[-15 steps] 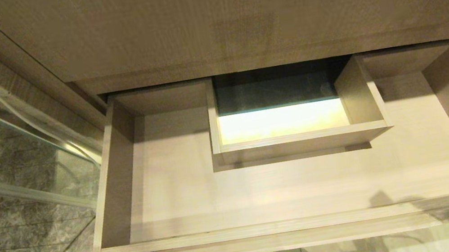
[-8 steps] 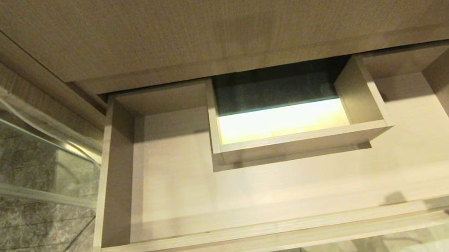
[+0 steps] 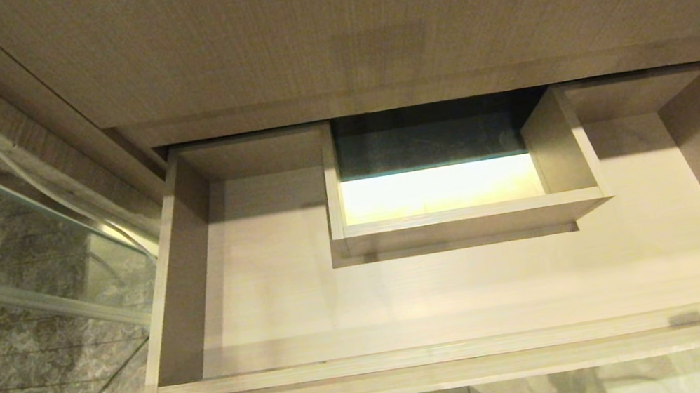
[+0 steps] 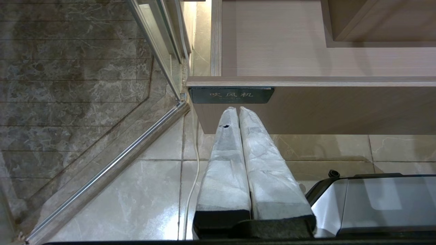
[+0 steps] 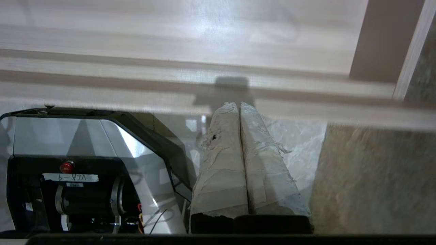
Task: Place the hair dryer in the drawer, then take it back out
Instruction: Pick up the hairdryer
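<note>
Oddly, the drawer (image 3: pixel 451 293) lies open and bare; both my claws are pressed closed, empty; dryer unseen, perhaps already removed.

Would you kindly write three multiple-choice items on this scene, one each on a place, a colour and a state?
1. Where is the dark label?
A. on the drawer front
B. on the floor tiles
C. on the glass panel

2. What colour is the drawer's inside?
A. black
B. light wood grain
C. red

3. How stands the right gripper?
A. wide open
B. shut on a towel
C. shut, holding nothing

Answers:
1 A: the left wrist view shows it on the front's corner.
2 B: the head view shows pale wood.
3 C: its fingers press together with nothing between.
</note>
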Controlling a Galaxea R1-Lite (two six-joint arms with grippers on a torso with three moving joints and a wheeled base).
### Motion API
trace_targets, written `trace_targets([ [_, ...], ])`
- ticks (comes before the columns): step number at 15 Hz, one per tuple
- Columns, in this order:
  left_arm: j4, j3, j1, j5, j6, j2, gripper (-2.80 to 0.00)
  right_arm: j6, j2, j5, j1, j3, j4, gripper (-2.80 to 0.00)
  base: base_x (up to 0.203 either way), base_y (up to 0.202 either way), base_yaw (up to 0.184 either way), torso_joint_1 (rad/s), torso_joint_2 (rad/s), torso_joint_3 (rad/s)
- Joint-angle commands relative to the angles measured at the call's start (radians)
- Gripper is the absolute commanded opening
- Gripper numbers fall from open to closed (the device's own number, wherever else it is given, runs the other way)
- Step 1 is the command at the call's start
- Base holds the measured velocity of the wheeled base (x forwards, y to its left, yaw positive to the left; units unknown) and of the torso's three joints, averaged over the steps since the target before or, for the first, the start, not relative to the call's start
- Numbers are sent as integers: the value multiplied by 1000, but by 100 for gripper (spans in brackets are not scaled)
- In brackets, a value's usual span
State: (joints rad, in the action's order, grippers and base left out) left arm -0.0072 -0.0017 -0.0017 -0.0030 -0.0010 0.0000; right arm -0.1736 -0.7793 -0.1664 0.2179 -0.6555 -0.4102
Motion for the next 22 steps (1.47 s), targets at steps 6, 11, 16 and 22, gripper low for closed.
trace_targets([
  [6,0,0,0,0,-1,2,-280,96,496,165,-140,545,315,-280,0,0,0,0,0,0],
  [11,0,0,0,-2,-1,2,-280,103,616,169,-201,656,486,-280,0,0,0,0,0,0],
  [16,0,0,0,-2,-1,2,-280,116,780,150,-210,655,468,-280,0,0,0,0,0,0],
  [22,0,0,0,-2,-1,2,-280,187,781,159,-210,655,419,-280,0,0,0,0,0,0],
])
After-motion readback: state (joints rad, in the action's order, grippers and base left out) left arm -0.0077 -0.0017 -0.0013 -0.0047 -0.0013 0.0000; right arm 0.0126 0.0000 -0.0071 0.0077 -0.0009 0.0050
